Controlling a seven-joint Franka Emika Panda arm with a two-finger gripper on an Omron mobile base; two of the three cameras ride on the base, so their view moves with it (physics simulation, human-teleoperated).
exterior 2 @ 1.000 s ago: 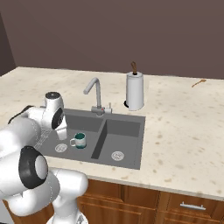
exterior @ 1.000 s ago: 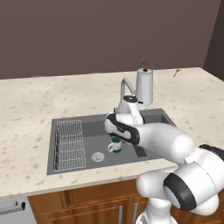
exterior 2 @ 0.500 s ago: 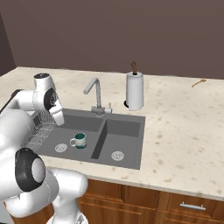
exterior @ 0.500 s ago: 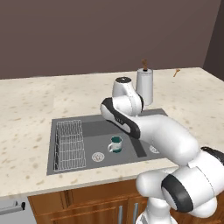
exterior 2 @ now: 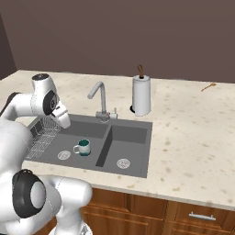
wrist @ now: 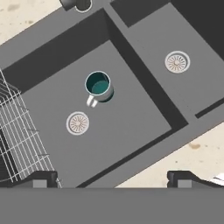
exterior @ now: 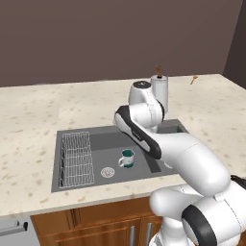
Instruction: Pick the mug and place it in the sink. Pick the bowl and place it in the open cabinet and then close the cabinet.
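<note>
wire rack (exterior: 76, 157): I see it in the left end of the sink, against the left wall of the left basin, running front to back

sink (exterior: 86, 182): I read it as a dark grey two-basin unit set into the speckled counter (exterior: 29, 115), its front rim close to the counter's front edge; a ridge divides the basins

left drain (exterior: 107, 172): I find it on the floor of the left basin, near the front wall, just right of the wire rack

mug (exterior: 127, 158): I see it standing upright on the floor of the left basin, just right of the left drain and near the dividing ridge, its white handle turned toward the drain; nothing touches it

gripper (wrist: 112, 178): I look straight down along it into the left basin; its two dark tips stand spread wide with nothing between them, raised well above the mug

tap (exterior 2: 98, 97): I see it rising from the back rim of the sink, about at the ridge, its spout arching toward the left basin

right drain (exterior 2: 122, 163): I find it on the floor of the right basin, toward the front

paper towel roll (exterior 2: 141, 95): I see it upright on the counter behind the back right corner of the sink
</note>
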